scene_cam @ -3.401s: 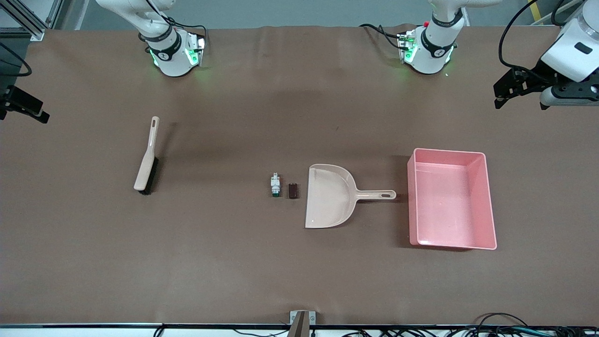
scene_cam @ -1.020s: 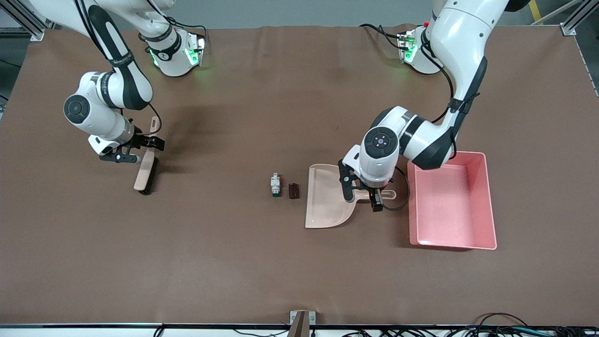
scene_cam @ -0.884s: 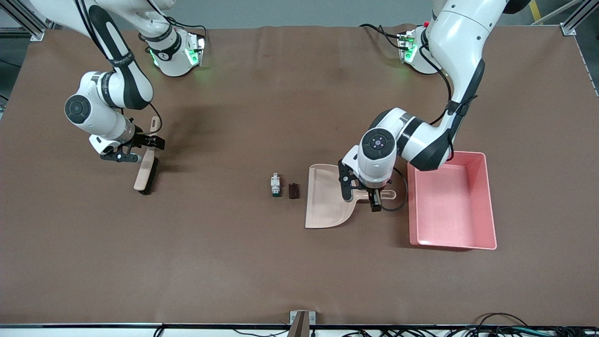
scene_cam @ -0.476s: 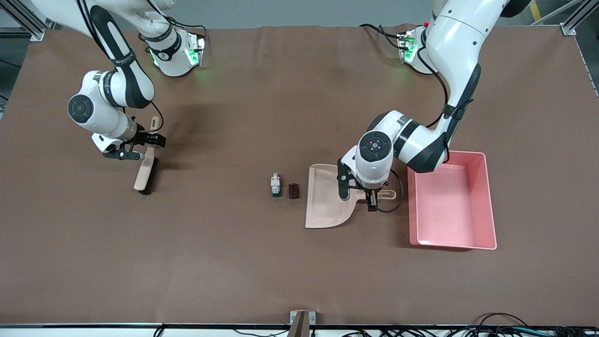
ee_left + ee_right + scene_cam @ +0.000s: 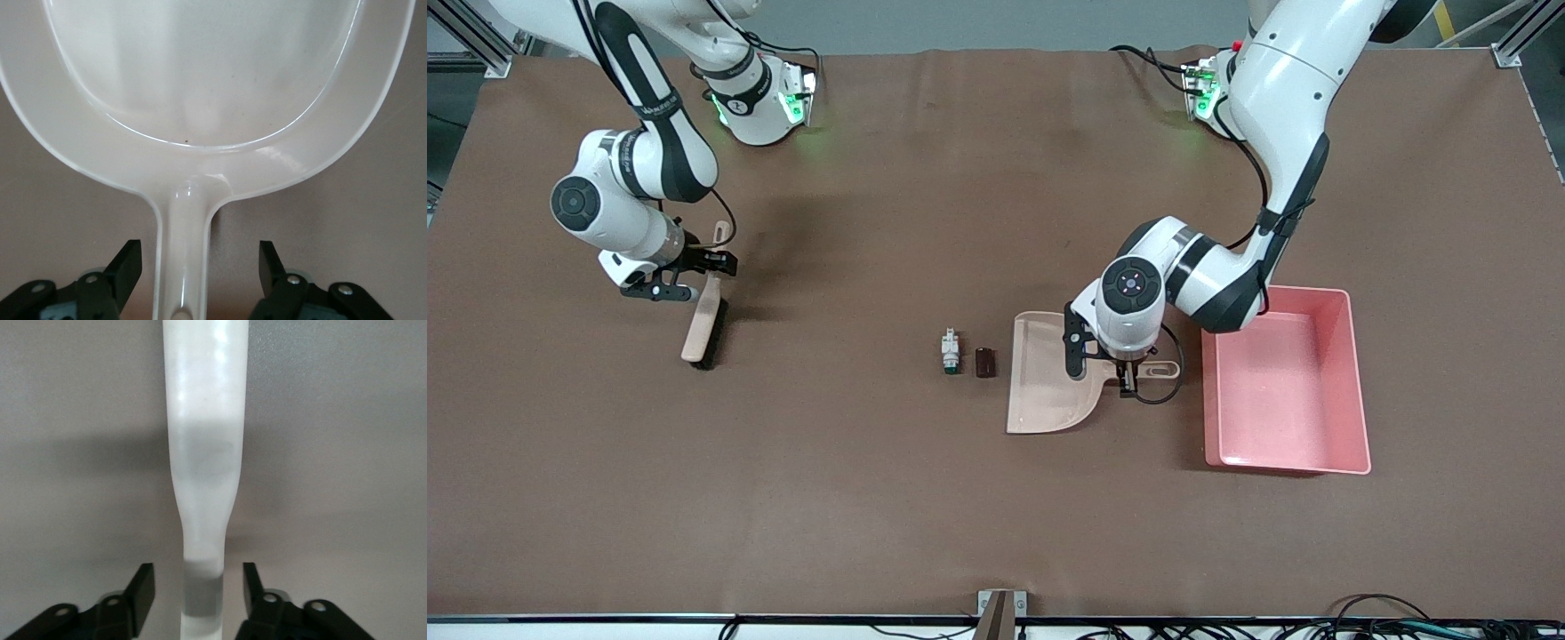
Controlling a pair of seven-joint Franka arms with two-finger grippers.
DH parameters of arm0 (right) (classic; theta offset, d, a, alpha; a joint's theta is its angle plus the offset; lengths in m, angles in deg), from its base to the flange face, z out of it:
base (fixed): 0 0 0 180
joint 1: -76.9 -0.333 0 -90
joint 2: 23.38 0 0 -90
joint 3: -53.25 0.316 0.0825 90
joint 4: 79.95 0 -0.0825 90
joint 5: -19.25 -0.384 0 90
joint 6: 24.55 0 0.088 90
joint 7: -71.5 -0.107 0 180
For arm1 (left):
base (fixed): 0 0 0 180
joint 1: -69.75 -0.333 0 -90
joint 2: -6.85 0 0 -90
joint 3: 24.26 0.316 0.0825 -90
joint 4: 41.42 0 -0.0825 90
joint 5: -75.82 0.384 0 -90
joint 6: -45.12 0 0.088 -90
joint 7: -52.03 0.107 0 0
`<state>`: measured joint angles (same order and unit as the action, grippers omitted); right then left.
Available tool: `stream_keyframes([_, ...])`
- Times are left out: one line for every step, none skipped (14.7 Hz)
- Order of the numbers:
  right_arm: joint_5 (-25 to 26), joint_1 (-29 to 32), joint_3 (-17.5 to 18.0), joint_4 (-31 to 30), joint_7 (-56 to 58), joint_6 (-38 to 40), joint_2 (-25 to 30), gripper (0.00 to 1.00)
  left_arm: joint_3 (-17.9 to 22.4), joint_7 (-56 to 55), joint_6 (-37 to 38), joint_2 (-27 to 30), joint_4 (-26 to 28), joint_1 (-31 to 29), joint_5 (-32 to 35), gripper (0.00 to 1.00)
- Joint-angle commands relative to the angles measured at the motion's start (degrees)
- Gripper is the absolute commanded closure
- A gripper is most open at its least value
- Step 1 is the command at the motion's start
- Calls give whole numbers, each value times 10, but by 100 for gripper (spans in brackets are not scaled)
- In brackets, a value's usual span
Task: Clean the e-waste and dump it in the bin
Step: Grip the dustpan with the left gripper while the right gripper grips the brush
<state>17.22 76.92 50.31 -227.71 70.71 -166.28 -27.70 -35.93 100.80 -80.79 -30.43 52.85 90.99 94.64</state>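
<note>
Bin (image 5: 1285, 382) w/ nothing inside; left hand (image 5: 200, 267), right hand (image 5: 198, 590) both spread, ungripped

Even overhead light, soft arm shadows on the table (image 5: 925, 498); wrist views slightly soft.

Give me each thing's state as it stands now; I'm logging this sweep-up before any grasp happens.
Left gripper: open, straddling the dustpan handle, not yet shut.
Right gripper: open, straddling the brush handle.
Dustpan: flat on the table, empty.
Brush: lying on the table.
White piece and dark cylinder: on the table beside the dustpan's mouth, unswept.
Bin: upright, empty.
</note>
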Motion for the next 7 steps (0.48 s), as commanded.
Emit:
stream_keyframes([-9, -1, 0, -19, 6, 1, 23, 53, 0, 3, -1, -6, -11, 2, 10, 31])
stream_keyframes([-9, 0, 0, -19, 6, 1, 23, 54, 0, 3, -1, -7, -11, 2, 10, 34])
stream_keyframes([-9, 0, 0, -19, 7, 1, 23, 56, 0, 3, -1, -7, -11, 2, 10, 37])
stream_keyframes([-9, 0, 0, -19, 7, 1, 23, 59, 0, 3, -3, -8, -11, 2, 10, 38])
stream_keyframes([-9, 0, 0, -19, 7, 1, 23, 64, 0, 3, -7, -8, -11, 3, 10, 40])
stream_keyframes([-9, 0, 0, -19, 7, 1, 23, 69, 0, 5, -7, -8, -11, 6, 11, 42])
stream_keyframes([-9, 1, 0, -19, 7, 1, 23, 76, 0, 6, -8, -8, -11, 7, 11, 45])
